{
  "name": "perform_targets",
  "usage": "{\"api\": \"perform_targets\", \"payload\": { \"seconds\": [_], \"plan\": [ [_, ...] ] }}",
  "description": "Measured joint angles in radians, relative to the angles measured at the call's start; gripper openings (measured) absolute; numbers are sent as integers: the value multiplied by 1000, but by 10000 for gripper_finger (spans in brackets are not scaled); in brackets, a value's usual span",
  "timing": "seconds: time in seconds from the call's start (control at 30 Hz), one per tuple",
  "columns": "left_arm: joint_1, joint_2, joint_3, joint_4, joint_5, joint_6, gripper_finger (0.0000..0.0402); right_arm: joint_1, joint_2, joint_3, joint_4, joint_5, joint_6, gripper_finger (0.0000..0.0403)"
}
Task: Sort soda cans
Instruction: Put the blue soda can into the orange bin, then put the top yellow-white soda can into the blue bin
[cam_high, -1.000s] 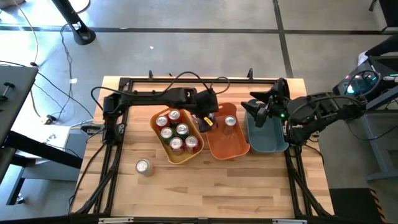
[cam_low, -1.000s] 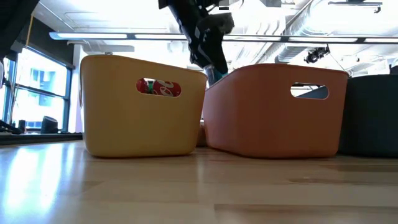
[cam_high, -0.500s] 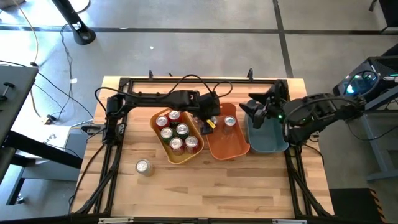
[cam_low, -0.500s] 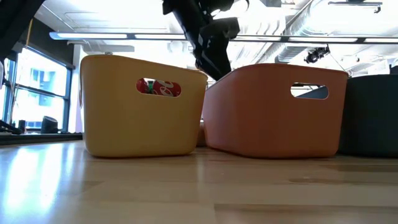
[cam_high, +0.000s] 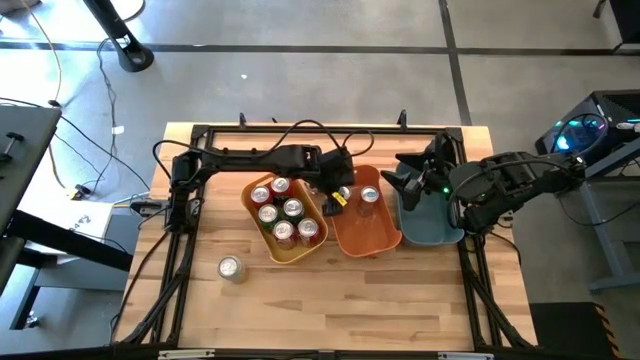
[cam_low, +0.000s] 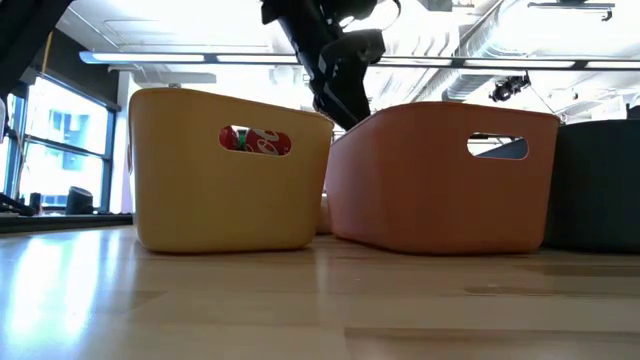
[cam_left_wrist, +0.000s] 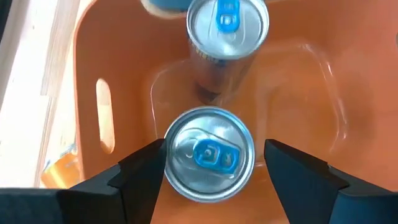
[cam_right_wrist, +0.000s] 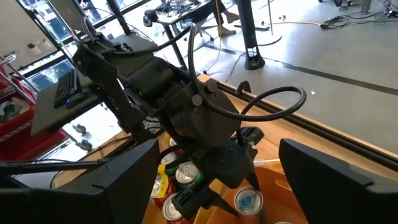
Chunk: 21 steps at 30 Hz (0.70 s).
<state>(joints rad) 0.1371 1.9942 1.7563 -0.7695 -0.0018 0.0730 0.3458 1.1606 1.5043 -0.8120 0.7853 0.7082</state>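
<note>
My left gripper (cam_high: 343, 190) reaches down into the orange bin (cam_high: 372, 232). It is open, with a finger on each side of the top of a silver soda can with a blue tab (cam_left_wrist: 208, 155). A second such can (cam_left_wrist: 228, 25) stands upright on the bin's floor just beyond. Several red and green cans (cam_high: 283, 210) stand in the yellow bin (cam_high: 262, 240). One can (cam_high: 231, 267) stands alone on the table near the front left. My right gripper (cam_high: 400, 180) hangs open over the teal bin (cam_high: 430, 230), holding nothing. My left gripper comes slanting down from the table's left, its fingers at the sides of the can's top rim (cam_left_wrist: 180, 134). A narrow gap shows beside one finger (cam_left_wrist: 292, 174). Whether the other finger (cam_left_wrist: 143, 174) touches the rim I cannot tell.
The three bins stand side by side across the table's middle, and the low view shows their walls (cam_low: 230, 170) close together. A black frame (cam_high: 300, 130) runs round the table's edges. Bare wood (cam_high: 350, 300) lies toward the near edge.
In the low view, a teal bit under my left gripper showed above the orange bin's rim. It has dropped out of sight behind that rim, and the gripper has shifted a little toward the bin.
</note>
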Motion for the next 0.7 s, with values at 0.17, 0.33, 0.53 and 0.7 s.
{"api": "perform_targets", "payload": {
  "seconds": [0.17,0.33,0.53,0.7],
  "plan": [
    [15,-49,75,-48,19,25,264,-1,0,0,0,0,-6,326],
    [62,-118,109,-43,17,9,264,-1,0,0,0,-1,-8,326],
    [159,-125,105,-121,22,-45,264,-1,0,0,0,-5,-6,326],
    [233,-108,19,-118,19,-171,264,-1,0,0,-4,-8,-5,326]
  ]
}}
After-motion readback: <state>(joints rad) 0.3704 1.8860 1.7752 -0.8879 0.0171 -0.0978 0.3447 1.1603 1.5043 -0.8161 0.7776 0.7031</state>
